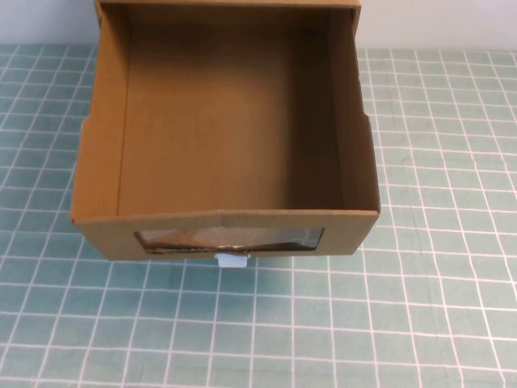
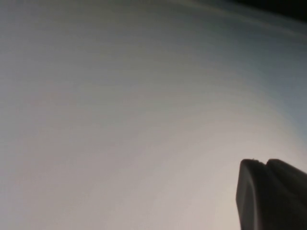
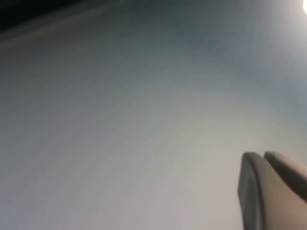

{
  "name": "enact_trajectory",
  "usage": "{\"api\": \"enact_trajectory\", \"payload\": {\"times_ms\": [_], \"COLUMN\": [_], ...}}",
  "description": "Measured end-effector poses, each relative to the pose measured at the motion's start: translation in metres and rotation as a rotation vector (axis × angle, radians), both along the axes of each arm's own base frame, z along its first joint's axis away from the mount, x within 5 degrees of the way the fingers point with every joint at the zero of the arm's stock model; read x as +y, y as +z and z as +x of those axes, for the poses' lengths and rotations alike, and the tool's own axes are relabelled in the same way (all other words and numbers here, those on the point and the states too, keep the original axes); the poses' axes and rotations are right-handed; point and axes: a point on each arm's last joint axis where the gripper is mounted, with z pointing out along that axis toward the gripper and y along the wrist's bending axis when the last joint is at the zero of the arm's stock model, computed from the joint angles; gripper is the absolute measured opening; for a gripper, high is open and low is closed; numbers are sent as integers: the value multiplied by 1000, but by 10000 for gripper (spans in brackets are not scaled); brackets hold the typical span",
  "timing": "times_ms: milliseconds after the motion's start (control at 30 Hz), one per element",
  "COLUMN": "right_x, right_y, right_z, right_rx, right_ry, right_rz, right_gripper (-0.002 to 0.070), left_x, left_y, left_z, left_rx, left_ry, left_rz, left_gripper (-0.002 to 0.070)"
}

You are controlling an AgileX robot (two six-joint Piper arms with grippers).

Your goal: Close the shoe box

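Both grippers are out of your high view, so you only get them from the wrist cams. Left gripper: you see two dark fingertips, closed together, at the frame edge against a blank pale surface. Right gripper: same story, two grey fingertips closed together at the edge, blank grey-white background w/ a bright spot in one corner. Neither wrist cam shows you the box or the table.

Your high view gives what the wrist cams don't: the shoe box, brown cardboard, sits mid-table on the green grid mat, toward the far edge. Its drawer is pulled out toward the robot, open top facing up, inside bare cardboard. Front panel faces the robot w/ a clear window across it; behind the window you can make out something dark but not what it is. Small white pull tab sticks out just below the window, about centre of the front panel. Far end of the drawer meets the outer sleeve at the top of frame, only partly visible.
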Motion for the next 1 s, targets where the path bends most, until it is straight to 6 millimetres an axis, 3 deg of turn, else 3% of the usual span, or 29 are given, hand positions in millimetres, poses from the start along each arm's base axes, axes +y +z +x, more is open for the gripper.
{"api": "enact_trajectory", "payload": {"times_ms": [100, 200, 267, 433, 600, 700, 800, 1000], "right_x": [5, 12, 16, 24, 35, 43, 56, 96], "right_y": [25, 32, 28, 5, -22, -38, -49, -58], "right_z": [25, 69, 98, 164, 210, 227, 235, 230], "right_rx": [201, 466, 620, 867, 1069, 1176, 1199, 1102], "right_ry": [11, 22, 28, -12, 74, 130, 177, 347], "right_rz": [-36, -80, -105, -208, -183, -235, -448, -808], "right_gripper": [-14, -14, -14, -14, -14, -14, -14, -14], "left_x": [-7, -16, -21, -33, -41, -47, -56, -82], "left_y": [24, 37, 39, 20, 6, 7, 10, 28], "left_z": [24, 58, 82, 143, 190, 218, 250, 308], "left_rx": [205, 430, 562, 798, 918, 991, 1094, 1174], "left_ry": [-20, -39, -49, -49, -54, -45, -73, -217], "left_rz": [60, 119, 152, 207, 236, 294, 357, 542], "left_gripper": [-5, -5, -5, -5, -5, -5, -5, -5]}}
